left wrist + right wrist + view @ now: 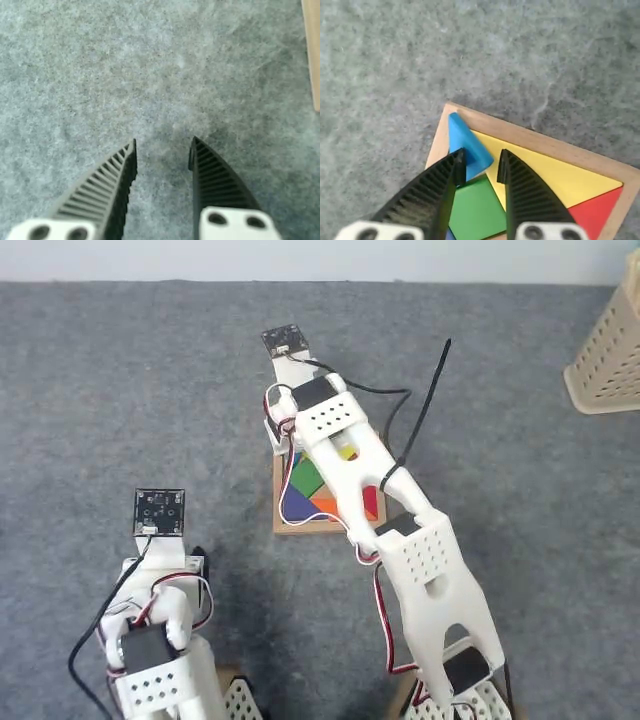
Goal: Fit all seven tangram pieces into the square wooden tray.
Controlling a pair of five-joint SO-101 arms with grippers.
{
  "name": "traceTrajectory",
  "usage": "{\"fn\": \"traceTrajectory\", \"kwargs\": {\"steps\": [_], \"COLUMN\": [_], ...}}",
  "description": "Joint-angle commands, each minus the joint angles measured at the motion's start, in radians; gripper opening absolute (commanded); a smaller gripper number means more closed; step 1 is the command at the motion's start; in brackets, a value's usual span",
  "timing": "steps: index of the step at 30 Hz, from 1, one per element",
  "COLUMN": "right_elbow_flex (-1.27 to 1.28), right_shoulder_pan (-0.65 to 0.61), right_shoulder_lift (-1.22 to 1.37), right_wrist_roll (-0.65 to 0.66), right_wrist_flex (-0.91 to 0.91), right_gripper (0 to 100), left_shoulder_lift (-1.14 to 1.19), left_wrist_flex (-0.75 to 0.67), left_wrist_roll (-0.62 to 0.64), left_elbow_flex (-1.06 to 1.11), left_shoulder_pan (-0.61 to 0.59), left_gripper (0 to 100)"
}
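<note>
The square wooden tray (279, 502) lies on the grey carpet (130, 390) near the middle of the table, under the right arm, which stretches over it. Its sides run roughly square to the table's edge in the high view.

The right gripper (481, 167) hangs over one corner of the tray with its jaws a little apart. Between its tips sits the wide end of the small blue triangular piece (465, 140). That piece's narrow point is tucked into the corner, and its long axis runs diagonally between the two rims towards the gripper (a sliver of yellow shows between it and one finger). Beside it lie the large yellow triangle (555, 175), the green square (477, 210) and the red triangle (595, 212), edge to edge.

Carpet runs past both rims of that corner.

The left gripper (164, 150) hovers over carpet with its jaws spread and nothing between them, near the tray's side. A cream perforated basket (610, 340) stands well apart.
</note>
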Motion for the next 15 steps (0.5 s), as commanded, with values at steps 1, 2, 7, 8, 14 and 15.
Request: {"fn": "traceTrajectory", "kwargs": {"steps": [1, 2, 7, 8, 14, 15], "right_elbow_flex": [-0.055, -0.055, -0.055, -0.055, -0.060, -0.060], "right_shoulder_pan": [0.015, 0.013, 0.012, 0.012, -0.002, -0.010], "right_shoulder_lift": [-0.018, -0.010, 0.031, 0.039, 0.041, 0.036], "right_wrist_roll": [-0.009, -0.009, -0.008, -0.008, -0.008, -0.008], "right_wrist_flex": [-0.025, -0.025, -0.007, 0.007, 0.067, 0.068], "right_gripper": [10.8, 10.8, 10.8, 10.8, 10.8, 10.8], "left_shoulder_lift": [-0.008, -0.008, -0.008, -0.008, -0.008, -0.008], "left_wrist_flex": [0.003, 0.003, 0.003, 0.003, 0.003, 0.003], "left_wrist_roll": [-0.006, -0.006, -0.006, -0.006, -0.006, -0.006], "left_elbow_flex": [-0.012, -0.012, -0.012, -0.012, -0.012, -0.012], "left_shoulder_pan": [-0.005, -0.005, -0.005, -0.005, -0.005, -0.005], "left_gripper": [17, 17, 17, 17, 17, 17]}}
